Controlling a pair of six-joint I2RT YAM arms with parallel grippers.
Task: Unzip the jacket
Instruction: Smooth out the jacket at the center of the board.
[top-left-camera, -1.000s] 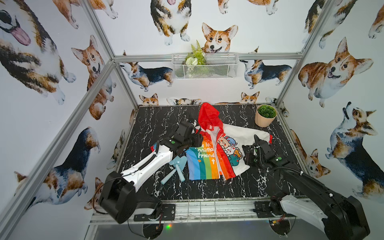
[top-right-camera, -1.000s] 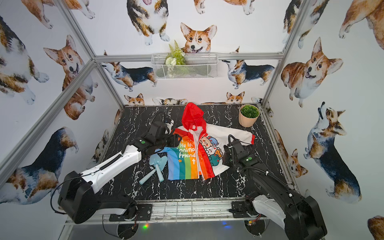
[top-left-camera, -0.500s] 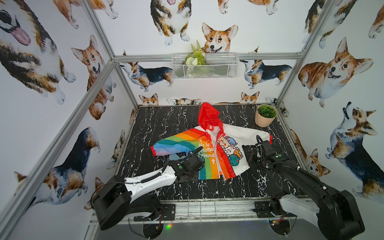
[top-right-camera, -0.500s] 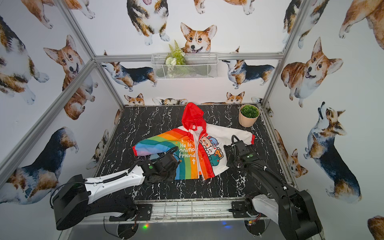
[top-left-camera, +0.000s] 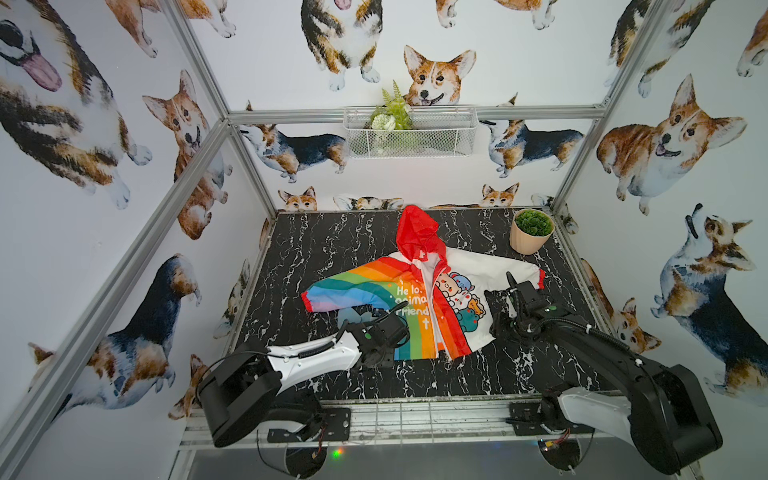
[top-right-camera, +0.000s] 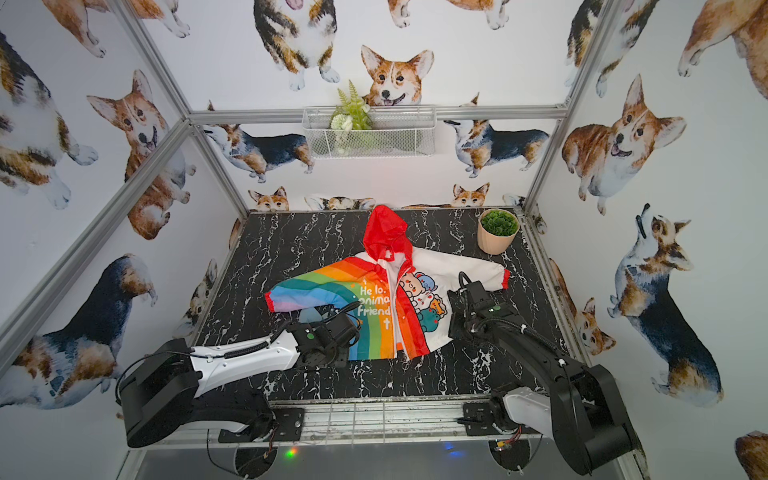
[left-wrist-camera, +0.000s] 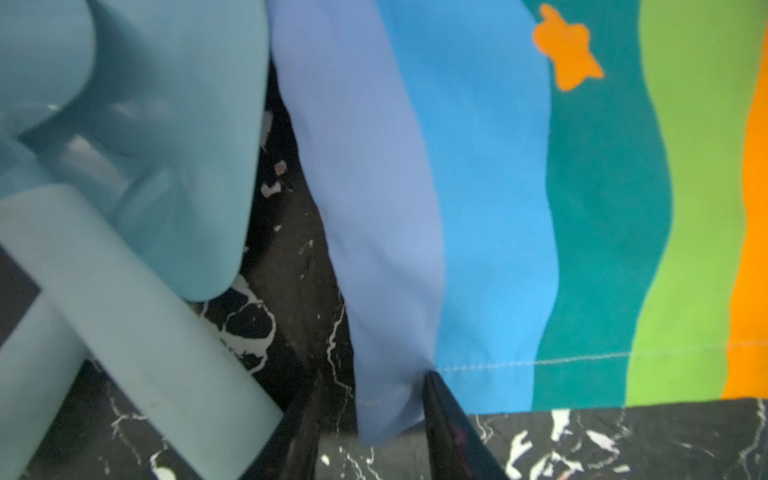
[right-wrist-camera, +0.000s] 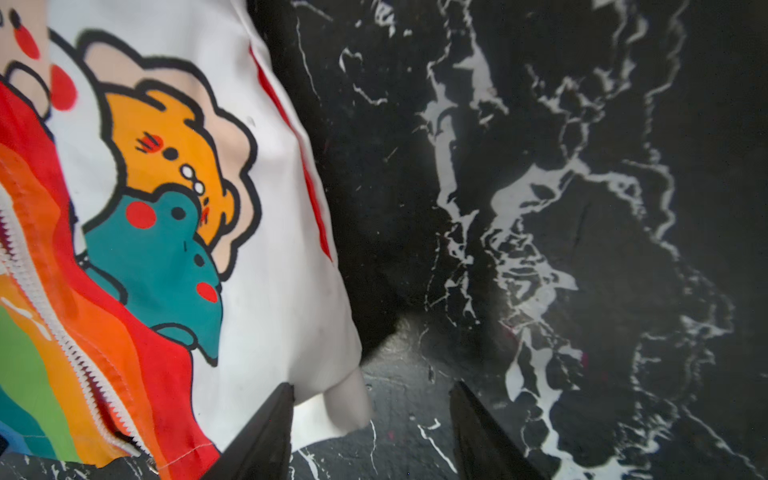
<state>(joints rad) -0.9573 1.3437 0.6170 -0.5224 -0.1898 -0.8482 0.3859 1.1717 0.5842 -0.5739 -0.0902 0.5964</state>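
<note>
So, jacket (top-left-camera: 415, 299): lay flat, front up, on the black marble tabletop (top-left-camera: 324, 249), red hood (top-left-camera: 415, 232) toward the back wall, rainbow sleeve spread out sideways, white sleeve reaching toward the potted plant (top-left-camera: 532, 232).
Zipper (right-wrist-camera: 45, 307): white teeth ran down the middle between the rainbow half and the cartoon-animal half; the collar gaped at the top, but where the slider sat could not be made out.
Left gripper (left-wrist-camera: 374, 374): at the rainbow half's bottom corner, fingers apart and straddling the lavender hem corner; one finger touched the cloth, the other stood just clear, so no pinch showed.
Right gripper (right-wrist-camera: 372, 384): spread wide at the white half's bottom corner, the hem tip lying between the fingers close to one of them, nothing held.
Neighbour: a pale blue plastic object (left-wrist-camera: 124, 291) lay just beside the rainbow half's side edge.
Handling, as judged: thin, light, limp cloth, probably slick; it would likely bunch and slide on the smooth top rather than resist a pull.
Where to hold, as judged: pin both hem corners to keep the front taut, then take the small slider tab; a shallow bite on the thin hem could slip out.
</note>
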